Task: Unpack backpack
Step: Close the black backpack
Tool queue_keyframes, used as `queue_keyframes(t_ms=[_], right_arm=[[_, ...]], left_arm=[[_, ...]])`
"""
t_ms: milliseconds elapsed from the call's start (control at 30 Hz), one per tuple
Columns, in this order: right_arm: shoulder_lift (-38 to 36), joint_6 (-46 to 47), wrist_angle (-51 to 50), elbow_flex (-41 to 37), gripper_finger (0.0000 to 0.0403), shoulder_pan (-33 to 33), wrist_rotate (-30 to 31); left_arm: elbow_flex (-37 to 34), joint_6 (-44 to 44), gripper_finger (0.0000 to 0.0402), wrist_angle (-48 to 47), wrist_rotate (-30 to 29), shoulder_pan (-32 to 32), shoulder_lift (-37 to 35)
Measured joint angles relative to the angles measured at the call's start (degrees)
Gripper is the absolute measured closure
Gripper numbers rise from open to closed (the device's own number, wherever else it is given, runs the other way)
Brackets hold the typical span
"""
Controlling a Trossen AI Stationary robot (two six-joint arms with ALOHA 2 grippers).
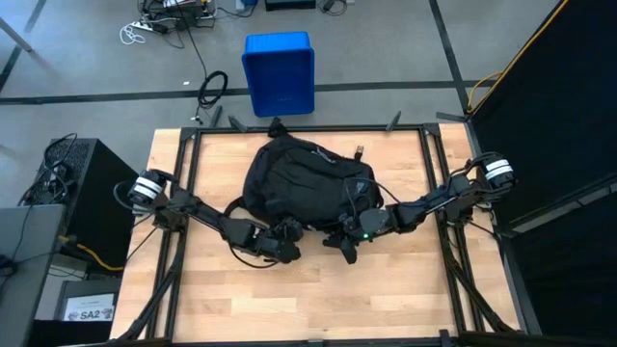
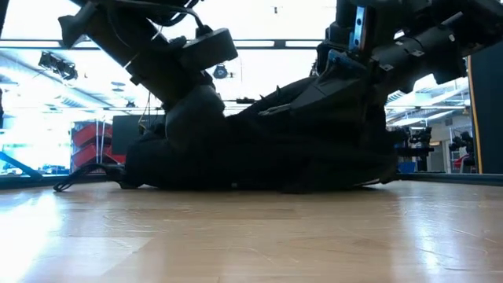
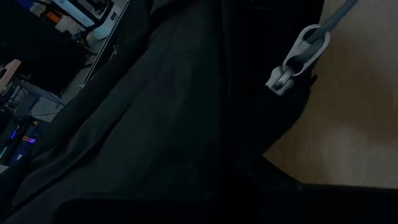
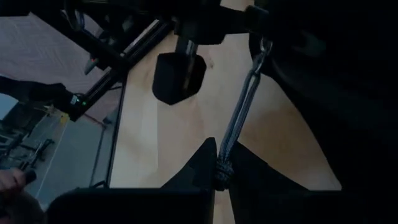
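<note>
The black backpack [image 1: 299,181] lies flat in the middle of the wooden table. Both my grippers are at its near edge. My left gripper [image 1: 289,234] is at the near left part of the bag; its wrist view is filled with black fabric and a grey zipper slider [image 3: 292,62]. My right gripper [image 4: 222,163] is just off the bag's near right edge, shut on a grey zipper pull cord [image 4: 242,106]. My left gripper is shut against the backpack's fabric [image 3: 186,162] at its near left edge, slanting down from the table's left. Its fingers are lost in the dark, so the part and the hold cannot be told. My right gripper pinches the free, knotted end of the pull cord [image 4: 222,169] between its two fingertips. It comes from the table's right, slanting down. The cord runs straight and taut from the fingers to the zipper [image 4: 261,46] on the bag, above the table.
A blue plastic bin [image 1: 280,72] stands on the floor beyond the table's far edge. Bare wood [image 1: 308,299] lies between the bag and the near edge. Black frame rails [image 1: 183,193] run along the table's sides.
</note>
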Motion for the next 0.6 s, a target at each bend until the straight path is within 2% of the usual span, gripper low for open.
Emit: queue_keyframes(t_ms=[167,300,433,600], right_arm=[[-3.54,-0.18,-2.15,-0.04,0.0402,1.96,3.72],[-7.98,-3.30,-4.17,0.24,0.0403,4.43,11.01],[-10.68,-4.65,-14.71,1.58,0.0403,6.77,17.48],[-11.24,-3.71,-19.72,1.77,0.0403,8.70,19.99]], left_arm=[[0.11,-1.73,0.0401,-2.77,-0.10,-1.05,-1.27],[0.15,-1.04,0.0401,-2.29,1.29,-1.70,-2.11],[0.15,-0.93,0.0401,-0.96,2.01,-1.66,-2.24],[0.15,-0.35,0.0401,-0.13,2.68,-1.57,-2.24]])
